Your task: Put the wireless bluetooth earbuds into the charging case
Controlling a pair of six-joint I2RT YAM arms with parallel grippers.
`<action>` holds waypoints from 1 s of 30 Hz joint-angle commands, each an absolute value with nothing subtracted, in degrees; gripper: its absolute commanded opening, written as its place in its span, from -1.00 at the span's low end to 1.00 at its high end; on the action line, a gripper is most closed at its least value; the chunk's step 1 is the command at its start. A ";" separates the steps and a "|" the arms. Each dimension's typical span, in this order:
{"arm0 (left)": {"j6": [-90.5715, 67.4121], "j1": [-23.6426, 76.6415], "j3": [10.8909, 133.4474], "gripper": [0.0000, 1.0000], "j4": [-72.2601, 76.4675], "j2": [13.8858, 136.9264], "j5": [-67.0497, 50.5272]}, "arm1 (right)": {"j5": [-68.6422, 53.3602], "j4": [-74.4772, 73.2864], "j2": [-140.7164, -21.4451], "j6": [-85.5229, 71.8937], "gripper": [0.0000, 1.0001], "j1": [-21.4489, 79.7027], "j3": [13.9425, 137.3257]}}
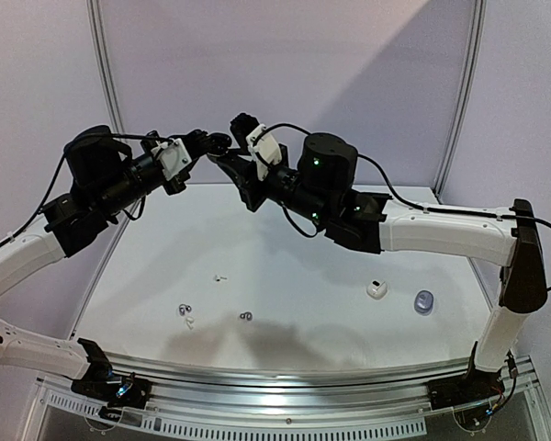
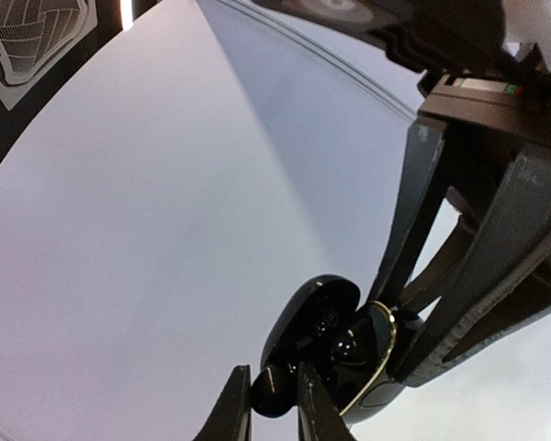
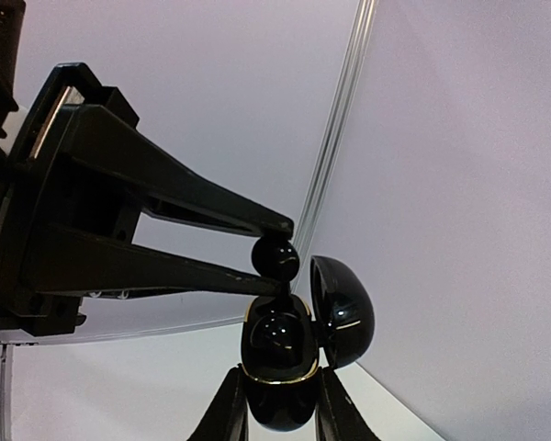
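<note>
Your black earbud [image 3: 275, 259] is pinched in the very tips of the left gripper [image 2: 274, 409], hanging just above the mouth of the flipped-open black charging case [image 3: 277, 363] that the right gripper [image 3: 280, 411] is clamped around from below, though I honestly can't tell if the bud's touching the rim.

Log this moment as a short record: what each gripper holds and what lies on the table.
left gripper: shut on black earbud
right gripper: shut on open black case, held in the air
earbud seated: not yet, it is at the case's opening
table: white case, bluish case, several loose earbuds
</note>
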State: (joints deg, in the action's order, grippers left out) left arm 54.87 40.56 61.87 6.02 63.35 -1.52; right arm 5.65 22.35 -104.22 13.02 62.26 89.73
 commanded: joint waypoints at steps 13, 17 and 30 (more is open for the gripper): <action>52.95 41.13 59.33 -1.00 10.33 63.80 -0.18 | 4.68 28.50 -105.30 8.59 -1.00 62.34 91.98; 53.12 41.05 58.58 -1.00 12.82 63.53 -0.19 | 3.01 28.57 -105.25 9.01 -1.00 62.39 91.85; 49.19 40.96 58.52 -1.00 14.22 60.03 -2.79 | -1.32 31.35 -103.23 6.73 -1.00 60.58 87.78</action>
